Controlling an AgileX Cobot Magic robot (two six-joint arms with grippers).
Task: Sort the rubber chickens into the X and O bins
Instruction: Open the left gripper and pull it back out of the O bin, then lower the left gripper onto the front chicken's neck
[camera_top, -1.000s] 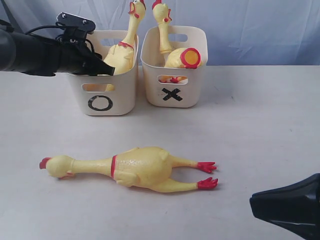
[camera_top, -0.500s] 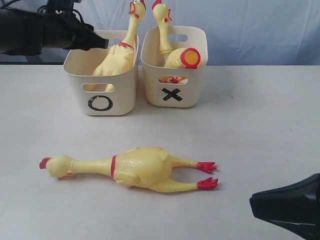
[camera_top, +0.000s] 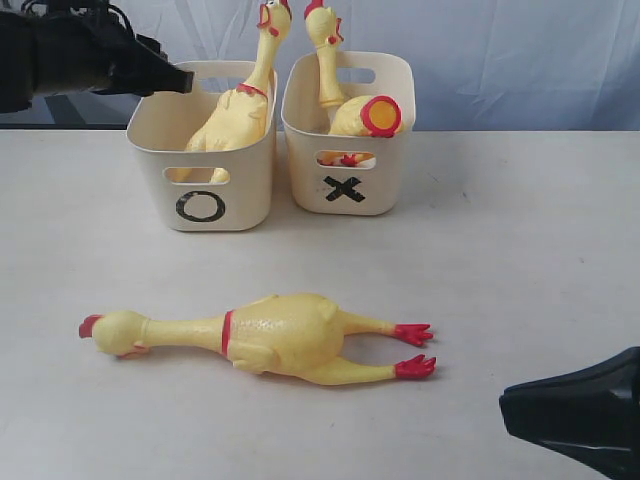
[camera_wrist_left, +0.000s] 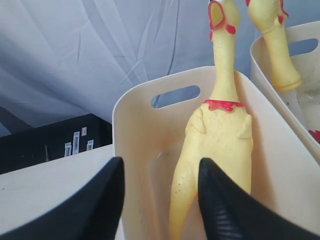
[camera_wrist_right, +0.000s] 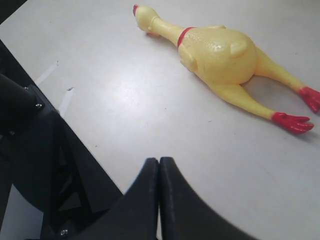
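1 loose rubber chicken (camera_top: 270, 340) lies flat on desk (camera_top: 520, 260), lower centre, head left. Judged light, soft, squashy, a bit slick; best gripped across the plump body behind the red neck band. Left fingers (camera_top: 165, 78) partly open, empty, upper left over O bin (camera_top: 200, 200) rim. Right fingers (camera_wrist_right: 159, 172) pressed together, empty, lower right. Bare desk all round the chicken; X bin (camera_top: 350, 185) well apart from it.

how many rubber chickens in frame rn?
3 for sure. One chicken lies on the table; a second chicken leans in the O bin; a third chicken stands in the X bin. The red-ringed yellow lump beside it may be a fourth; can't tell.
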